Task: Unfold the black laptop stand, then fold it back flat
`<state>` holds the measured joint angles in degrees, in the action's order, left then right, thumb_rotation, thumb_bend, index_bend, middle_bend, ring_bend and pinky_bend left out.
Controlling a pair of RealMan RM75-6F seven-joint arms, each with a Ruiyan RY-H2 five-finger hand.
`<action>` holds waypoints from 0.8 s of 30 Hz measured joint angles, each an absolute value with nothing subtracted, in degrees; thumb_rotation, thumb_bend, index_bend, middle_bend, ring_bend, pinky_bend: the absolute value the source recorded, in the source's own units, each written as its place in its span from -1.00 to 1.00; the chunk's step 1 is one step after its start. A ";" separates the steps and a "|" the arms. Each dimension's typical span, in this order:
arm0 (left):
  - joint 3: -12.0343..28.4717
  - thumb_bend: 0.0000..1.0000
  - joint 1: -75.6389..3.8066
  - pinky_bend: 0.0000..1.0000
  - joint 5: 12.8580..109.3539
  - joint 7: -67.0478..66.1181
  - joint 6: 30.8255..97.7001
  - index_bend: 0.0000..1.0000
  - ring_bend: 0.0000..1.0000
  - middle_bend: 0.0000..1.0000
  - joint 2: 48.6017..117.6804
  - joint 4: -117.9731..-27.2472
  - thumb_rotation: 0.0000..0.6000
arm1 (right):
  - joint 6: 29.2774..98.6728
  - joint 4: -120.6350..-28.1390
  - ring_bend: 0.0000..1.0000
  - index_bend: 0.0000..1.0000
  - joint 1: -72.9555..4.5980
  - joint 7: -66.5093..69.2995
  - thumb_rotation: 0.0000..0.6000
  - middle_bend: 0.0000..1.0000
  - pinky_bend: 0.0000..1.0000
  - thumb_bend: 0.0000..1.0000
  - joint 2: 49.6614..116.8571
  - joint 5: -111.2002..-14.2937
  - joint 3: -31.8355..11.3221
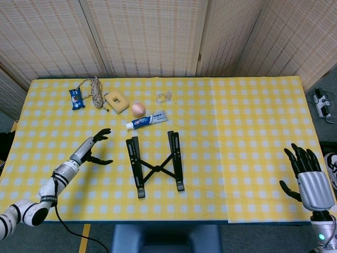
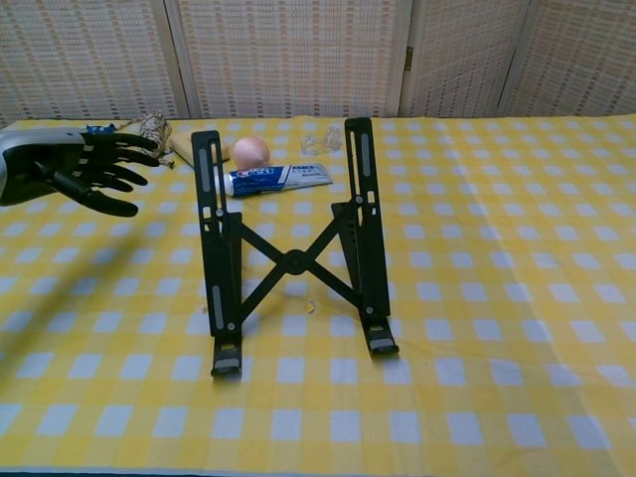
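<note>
Chest view shows the left hand (image 2: pixel 75 171) hanging above the yellow checked tablecloth (image 2: pixel 497 258), fingers spread and pointing toward the black laptop stand (image 2: pixel 290 260), holding nothing and clear of it. The head view places that same hand (image 1: pixel 90 147) just left of the stand (image 1: pixel 156 164), near its far end, with the forearm running back to the table's near-left corner — a reach the chest camera cuts off at the wrist. Only the head view catches the right hand (image 1: pixel 308 174), fingers apart and empty, at the near-right edge of the cloth, well away from the stand. The stand lies near the middle of the table, toward the front edge: two long slotted arms side by side, joined by a crossed brace. From above it looks flat; from the chest its arms rise toward the back, though whether that is tilt or perspective I cannot tell. Just behind it lie a toothpaste tube (image 2: pixel 277 178) and a pinkish ball (image 2: pixel 250 151). Further back the head view lays out a tan block with a square hole (image 1: pixel 117 100), a coil of twine (image 1: pixel 95 91), a blue snack packet (image 1: pixel 77 98) and a small clear object (image 1: pixel 165 96) — partly hidden or crowded together in the chest view.
</note>
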<state>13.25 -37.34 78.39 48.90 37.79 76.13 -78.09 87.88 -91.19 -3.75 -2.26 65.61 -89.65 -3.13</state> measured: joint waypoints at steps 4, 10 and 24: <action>12.70 -0.63 -39.19 -0.70 82.62 59.46 37.14 -0.97 -0.63 -0.71 76.92 -77.06 1.00 | 87.47 -91.19 -1.00 -1.00 -3.96 -2.32 1.00 -1.00 -1.00 -0.41 65.81 -89.56 -3.16; 10.83 -0.63 -42.45 -0.64 88.36 73.69 37.63 -0.78 -0.51 -0.55 78.35 -75.06 1.00 | 86.02 -91.06 -1.00 -1.00 -4.77 -1.85 1.00 -1.00 -1.00 -0.40 66.23 -89.70 -3.04; 3.45 -0.63 -50.13 -0.56 97.83 98.05 44.87 -0.50 -0.30 -0.28 81.54 -70.37 1.00 | 82.84 -90.30 -1.00 -1.00 -6.71 -0.37 1.00 -1.00 -1.00 -0.40 67.56 -89.93 -2.43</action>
